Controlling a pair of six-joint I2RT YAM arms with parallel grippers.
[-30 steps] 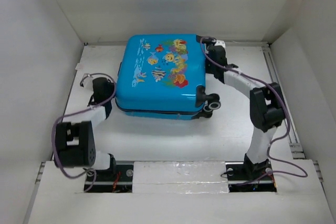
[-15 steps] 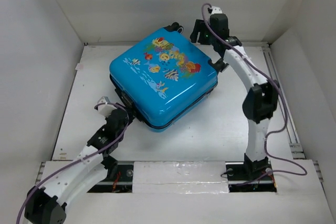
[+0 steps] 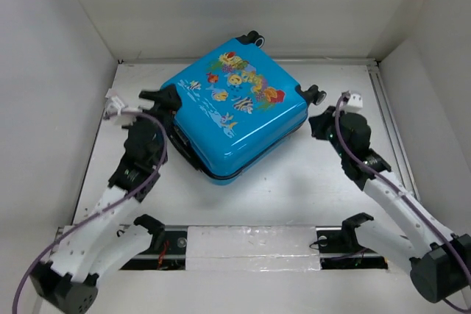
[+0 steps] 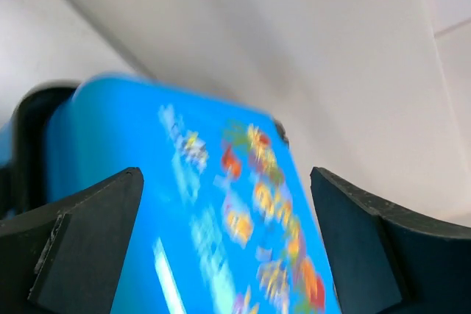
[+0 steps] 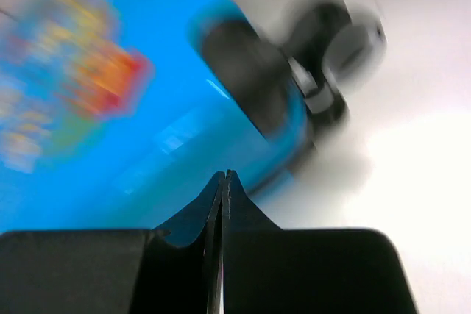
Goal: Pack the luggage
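Note:
The luggage (image 3: 235, 112) is a bright blue hard-shell suitcase with a fish print. It lies closed and flat at the back middle of the table, turned corner-on, its black wheels (image 3: 315, 94) at the far and right corners. My left gripper (image 3: 163, 99) is open at its left corner. In the left wrist view the fingers (image 4: 88, 233) stand wide apart, with the printed lid (image 4: 221, 218) showing between them. My right gripper (image 3: 321, 124) is shut with nothing in it, just off the right corner. The right wrist view shows its tips (image 5: 224, 176) together, facing the blue shell (image 5: 147, 108) and a wheel (image 5: 324, 56).
White walls enclose the table on three sides. A rail (image 3: 390, 123) runs along the right edge. A taped white strip (image 3: 250, 244) lies across the front between the arm bases. Bare table surface (image 3: 294, 182) lies in front of the suitcase.
The suitcase has turned corner-on. My left arm swung from its near corner to its left corner and opened. My right arm moved from the far corner to the right side, shut.

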